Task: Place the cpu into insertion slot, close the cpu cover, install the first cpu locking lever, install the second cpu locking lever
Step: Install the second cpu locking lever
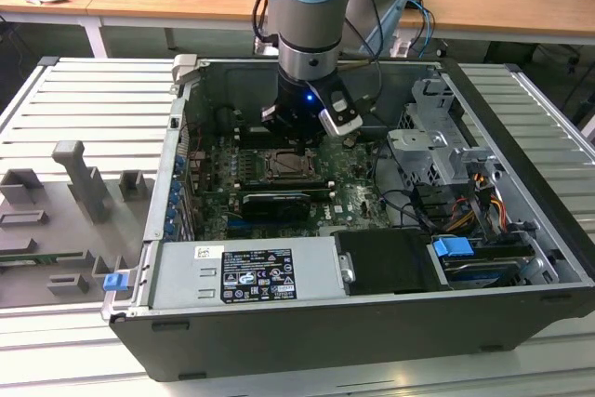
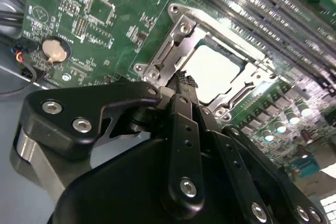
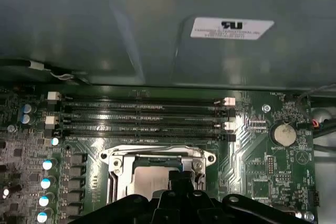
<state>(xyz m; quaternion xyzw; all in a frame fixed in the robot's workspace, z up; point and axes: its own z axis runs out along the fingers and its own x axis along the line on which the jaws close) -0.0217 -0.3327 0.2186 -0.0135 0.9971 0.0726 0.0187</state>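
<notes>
The cpu [image 2: 212, 72] lies flat in the insertion slot [image 1: 288, 166] on the green motherboard, its pale face showing through the cut-out of the cpu cover [image 2: 181, 24]. The silvery cover [image 3: 157, 154] lies down over the socket, framing the cpu [image 3: 149, 182]. My gripper [image 2: 184, 80] hangs just above the socket's edge, its black fingertips pressed together and shut, with nothing visible between them. In the exterior view the gripper [image 1: 296, 127] sits low inside the open computer case, right over the back rim of the socket. How the locking levers stand is unclear.
Long black memory slots [image 3: 147, 116] run beside the socket, backed by the grey case wall [image 3: 157, 40]. A coin battery [image 3: 283, 134] sits on the board. A power supply [image 1: 246, 271], drive cage [image 1: 437, 146] and cables [image 1: 409, 197] crowd the case. Grey fixtures [image 1: 84, 183] stand at the exterior view's left.
</notes>
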